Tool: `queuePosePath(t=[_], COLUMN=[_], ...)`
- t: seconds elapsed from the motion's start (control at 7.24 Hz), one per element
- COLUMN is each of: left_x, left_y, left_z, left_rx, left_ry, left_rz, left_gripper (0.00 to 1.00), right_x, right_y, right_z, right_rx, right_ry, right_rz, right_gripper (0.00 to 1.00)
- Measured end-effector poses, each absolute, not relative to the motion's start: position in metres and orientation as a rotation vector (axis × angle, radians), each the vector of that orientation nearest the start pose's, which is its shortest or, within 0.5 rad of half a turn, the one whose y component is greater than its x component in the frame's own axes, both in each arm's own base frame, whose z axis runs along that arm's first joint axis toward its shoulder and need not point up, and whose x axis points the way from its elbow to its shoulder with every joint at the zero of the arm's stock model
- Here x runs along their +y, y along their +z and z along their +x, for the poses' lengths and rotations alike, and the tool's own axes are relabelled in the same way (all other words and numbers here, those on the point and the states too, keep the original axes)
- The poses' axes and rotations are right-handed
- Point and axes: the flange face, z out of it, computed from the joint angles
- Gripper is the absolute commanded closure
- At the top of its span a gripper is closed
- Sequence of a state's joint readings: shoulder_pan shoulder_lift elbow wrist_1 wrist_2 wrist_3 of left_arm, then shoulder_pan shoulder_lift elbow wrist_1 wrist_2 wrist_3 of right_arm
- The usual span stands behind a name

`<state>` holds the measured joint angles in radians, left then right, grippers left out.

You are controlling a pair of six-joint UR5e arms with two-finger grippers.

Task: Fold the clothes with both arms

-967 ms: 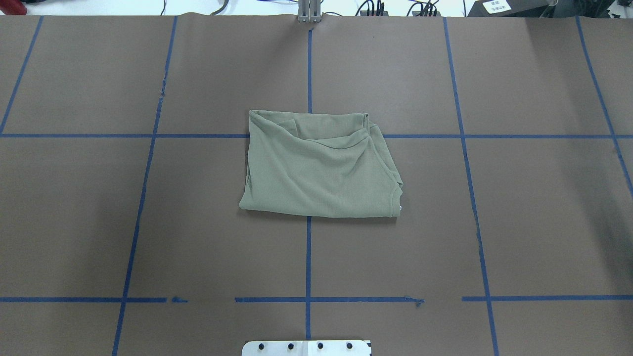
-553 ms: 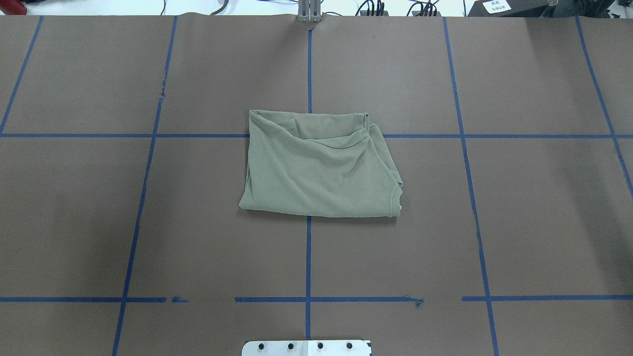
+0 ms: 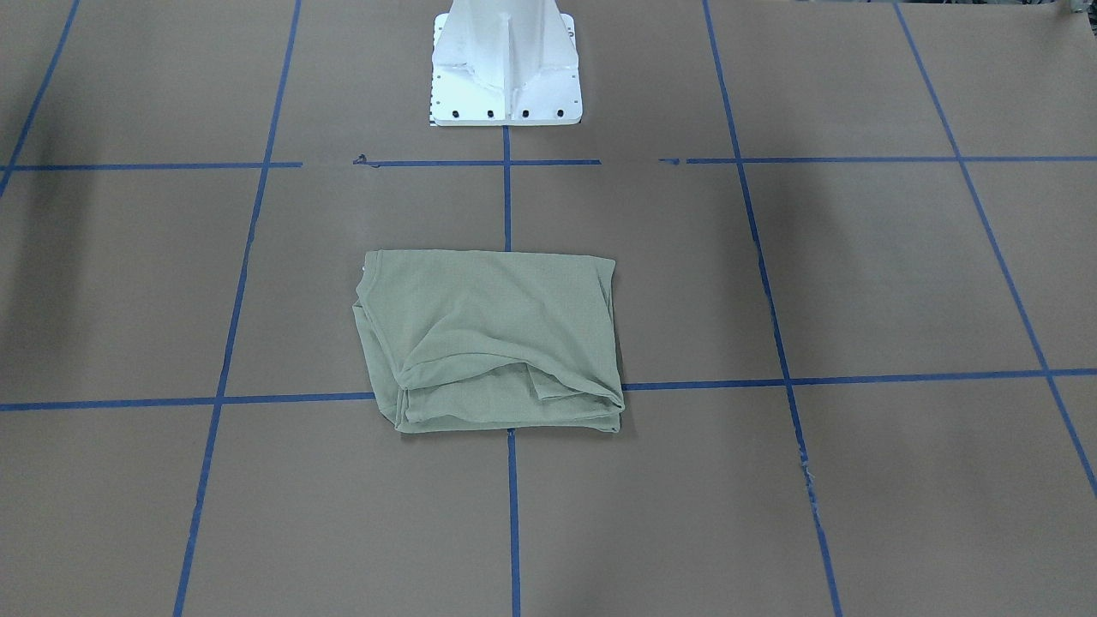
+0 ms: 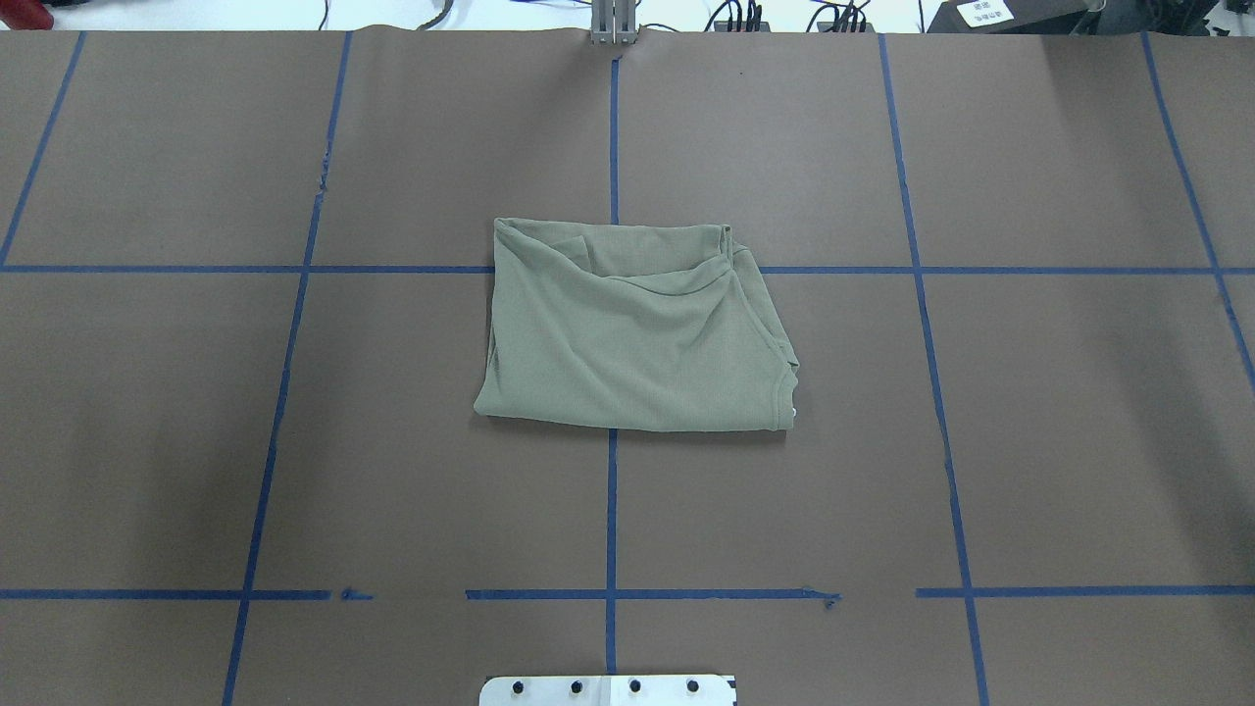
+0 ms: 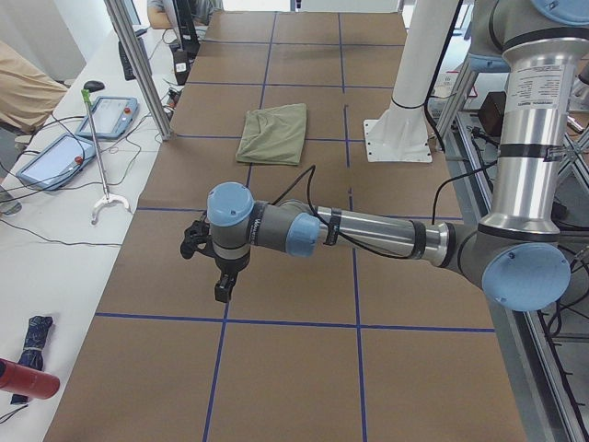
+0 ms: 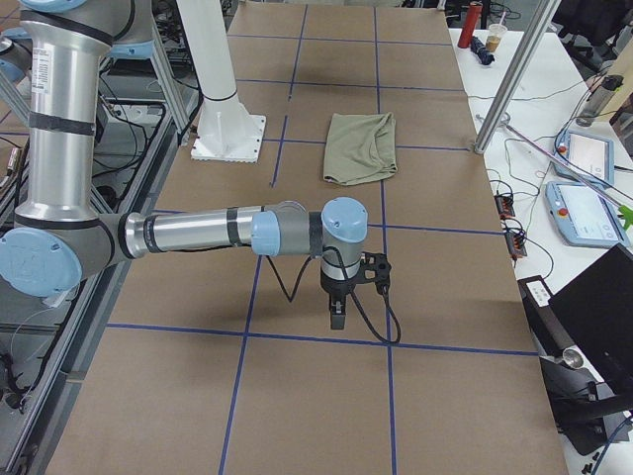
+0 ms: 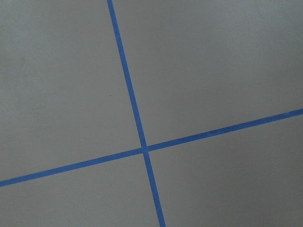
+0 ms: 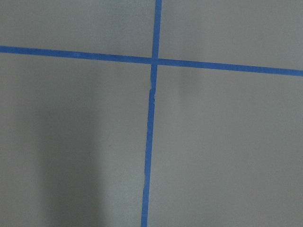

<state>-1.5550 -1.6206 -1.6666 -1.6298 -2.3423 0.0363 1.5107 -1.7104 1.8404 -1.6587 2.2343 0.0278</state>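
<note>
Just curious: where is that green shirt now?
The folded sage-green knit shirt lies mid-table in the overhead view, over the central blue tape line, beyond the white pedestal base.

Robot lab: tape-gridded table (image 4: 1059,412), teach pendants (image 5: 112,114), loose cables (image 4: 737,14).

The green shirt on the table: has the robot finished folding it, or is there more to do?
Done: the shirt lies as a compact, wrinkled rectangle, no sleeves sticking out. In hand: nothing; the left gripper and right gripper hang over bare table, far from it. Left: probably little, perhaps some smoothing.
</note>
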Motion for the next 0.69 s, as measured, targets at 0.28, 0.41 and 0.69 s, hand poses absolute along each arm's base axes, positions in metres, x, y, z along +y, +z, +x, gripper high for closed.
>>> queuePosePath(t=[0.28, 0.41, 0.69], left_x=[-0.5244, -0.5240, -0.5233], left_y=[0.5809, 0.5796, 0.5729], left_z=[-0.0555, -0.0551, -0.0543], left_rx=[0.772, 0.777, 0.775], left_ry=[0.118, 0.121, 0.130], left_rz=[0.174, 0.177, 0.195], left_gripper=[0.00, 0.00, 0.00], right_x=[-0.4357, -0.4358, -0.4378], right_y=[0.6064, 0.6070, 0.6037], right_z=[0.0452, 0.0450, 0.0446], right_rx=[-0.671, -0.671, -0.673], right_ry=[-0.042, -0.042, -0.037], right_rz=[0.005, 0.005, 0.013], right_gripper=[0.00, 0.00, 0.00])
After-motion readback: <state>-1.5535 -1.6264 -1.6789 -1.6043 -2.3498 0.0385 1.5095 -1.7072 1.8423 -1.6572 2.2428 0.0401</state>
